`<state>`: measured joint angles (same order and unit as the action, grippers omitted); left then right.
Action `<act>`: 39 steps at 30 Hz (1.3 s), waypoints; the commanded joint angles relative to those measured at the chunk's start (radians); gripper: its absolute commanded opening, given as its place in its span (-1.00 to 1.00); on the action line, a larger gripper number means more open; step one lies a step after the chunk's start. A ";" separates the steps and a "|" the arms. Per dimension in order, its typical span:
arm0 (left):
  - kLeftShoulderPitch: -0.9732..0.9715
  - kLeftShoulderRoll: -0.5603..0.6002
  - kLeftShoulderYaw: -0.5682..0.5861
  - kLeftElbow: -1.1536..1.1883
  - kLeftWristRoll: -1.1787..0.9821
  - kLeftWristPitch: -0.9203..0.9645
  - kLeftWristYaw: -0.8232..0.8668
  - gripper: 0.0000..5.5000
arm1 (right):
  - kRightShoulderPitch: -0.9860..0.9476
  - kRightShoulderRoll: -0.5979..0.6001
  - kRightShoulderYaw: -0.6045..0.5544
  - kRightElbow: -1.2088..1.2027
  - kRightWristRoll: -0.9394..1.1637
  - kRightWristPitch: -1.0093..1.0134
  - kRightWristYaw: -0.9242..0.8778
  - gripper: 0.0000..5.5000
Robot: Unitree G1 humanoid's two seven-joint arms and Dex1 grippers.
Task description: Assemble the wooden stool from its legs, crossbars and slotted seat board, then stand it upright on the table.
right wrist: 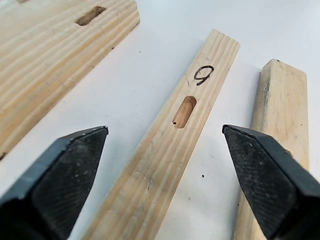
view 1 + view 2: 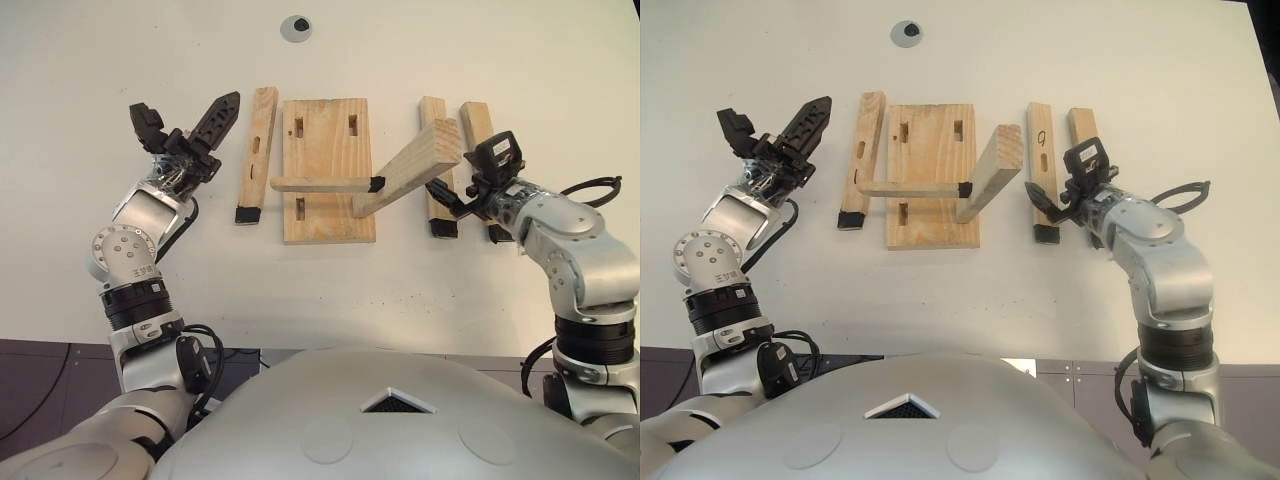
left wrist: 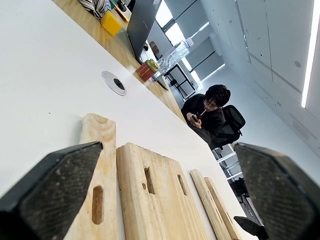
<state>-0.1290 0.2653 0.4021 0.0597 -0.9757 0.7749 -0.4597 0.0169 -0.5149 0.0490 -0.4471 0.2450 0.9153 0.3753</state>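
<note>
The slotted seat board (image 2: 325, 215) lies flat at the table's middle. One leg (image 2: 412, 165) rises tilted from the board's right side, with a crossbar (image 2: 318, 184) joined to it and reaching left over the board. A loose leg (image 2: 257, 150) lies left of the board. Two more legs lie to its right, one marked with a digit (image 1: 175, 145) and one plain (image 1: 272, 125). My right gripper (image 2: 468, 175) is open just above the marked leg, a finger on each side of it. To the left of the loose leg my left gripper (image 2: 185, 122) hangs open above the table, holding nothing.
A round grey cable port (image 2: 296, 28) sits in the white table (image 2: 90, 60) behind the board. Bare table stretches in front of the parts and on both sides. Past the table's far edge are desks, a laptop and a seated person.
</note>
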 commanded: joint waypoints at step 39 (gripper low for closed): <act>-0.393 -0.027 -0.236 -0.198 -0.157 0.093 -0.234 0.76 | -0.566 0.102 -0.138 0.384 0.554 -0.084 0.713 -0.27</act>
<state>-0.4984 0.2411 0.1695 -0.1088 -1.1022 0.8490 -0.6960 -0.5237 -0.4047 -0.0995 -0.0477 0.7873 0.8207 1.0767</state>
